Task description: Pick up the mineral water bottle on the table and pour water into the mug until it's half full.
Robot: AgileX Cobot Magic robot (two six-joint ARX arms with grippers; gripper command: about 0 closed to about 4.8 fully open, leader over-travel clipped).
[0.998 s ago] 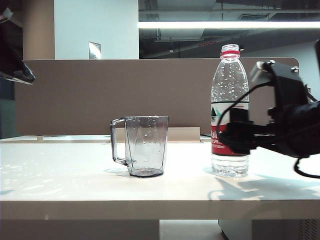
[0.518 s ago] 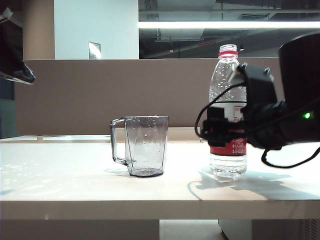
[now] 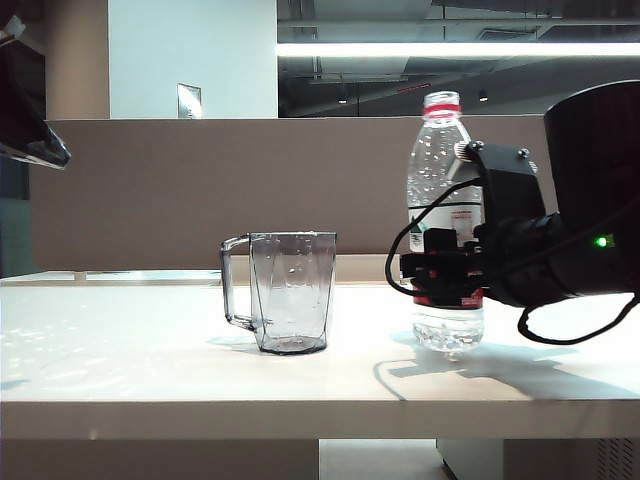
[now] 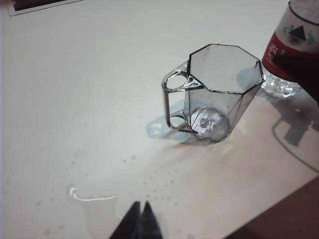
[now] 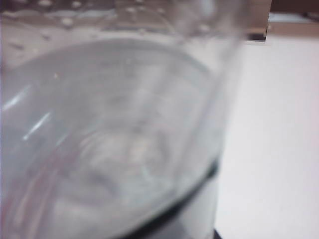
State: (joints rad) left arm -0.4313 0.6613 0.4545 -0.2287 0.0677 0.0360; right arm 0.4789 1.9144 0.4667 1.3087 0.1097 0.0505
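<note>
The right gripper [image 3: 440, 278] is closing around the bottle [image 3: 444, 190] at its red label; a second ago its fingers stood wider and the arm was further out to the right. The bottle has since shifted towards the mug [image 3: 292, 290] and now leans slightly, its base still on the tabletop [image 3: 150, 370]. Judging by this, the grasp is being made and the lift is yet to begin, with pouring not yet started. In the right wrist view the bottle [image 5: 109, 129] is filling almost everything, blurred. The mug [image 4: 219, 92] is standing upright near the middle, apparently empty. The left gripper [image 4: 139, 224] is hanging well apart from the mug, fingertips together, holding nothing, above a small puddle [image 4: 92, 196] and droplets.
</note>
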